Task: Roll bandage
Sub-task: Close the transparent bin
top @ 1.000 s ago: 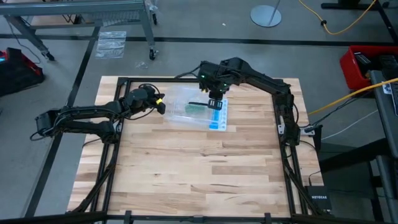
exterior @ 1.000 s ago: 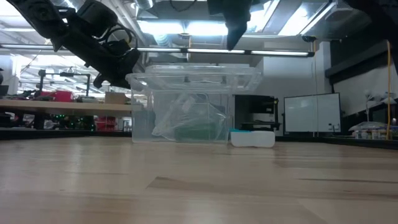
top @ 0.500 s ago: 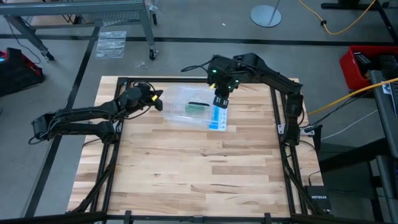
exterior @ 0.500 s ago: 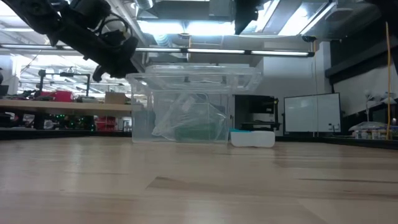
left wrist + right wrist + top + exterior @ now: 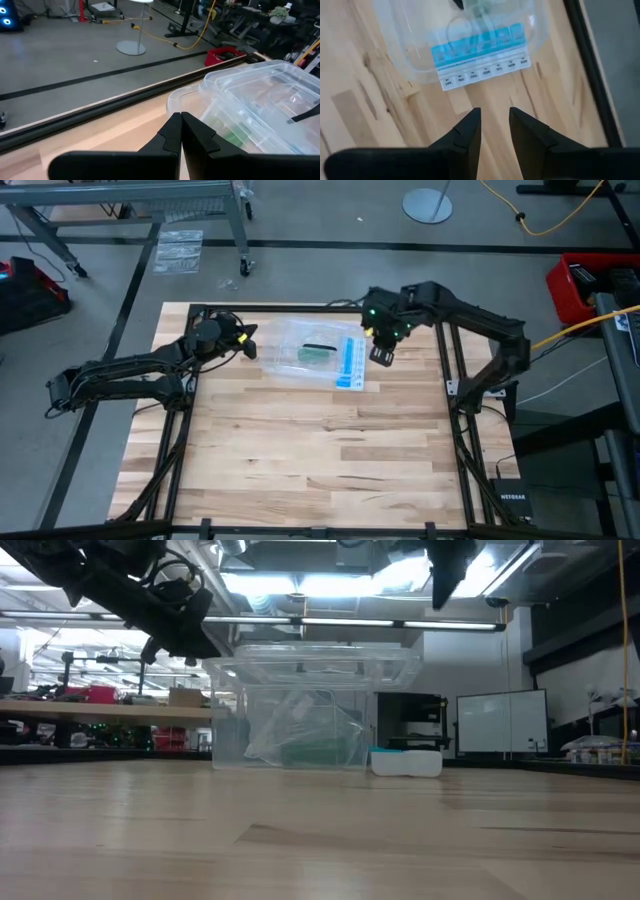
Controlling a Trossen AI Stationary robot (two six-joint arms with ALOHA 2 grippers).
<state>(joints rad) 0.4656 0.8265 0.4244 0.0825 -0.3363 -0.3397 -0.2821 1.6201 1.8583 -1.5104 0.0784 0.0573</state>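
the bandage (image 5: 311, 355), likely soft and light, is seen inside the clear box (image 5: 290, 365); it is best pinched at one end. the left gripper (image 5: 247, 343) is held beside the box with jaws together, and the right gripper (image 5: 381, 355) is held above the bench (image 5: 300, 450) with jaws apart, empty.

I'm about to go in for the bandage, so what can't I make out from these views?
- Bandage: high view shows only a small green patch through the clear box; flat or rolled, can't tell.
- Low view: crumpled plastic hides most of it.
- Right wrist view: picture edge cuts off the box's contents.

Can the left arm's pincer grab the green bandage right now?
Probably not. The bandage lies inside the clear box, whose lid looks closed, and the left pincer sits shut outside beside it.
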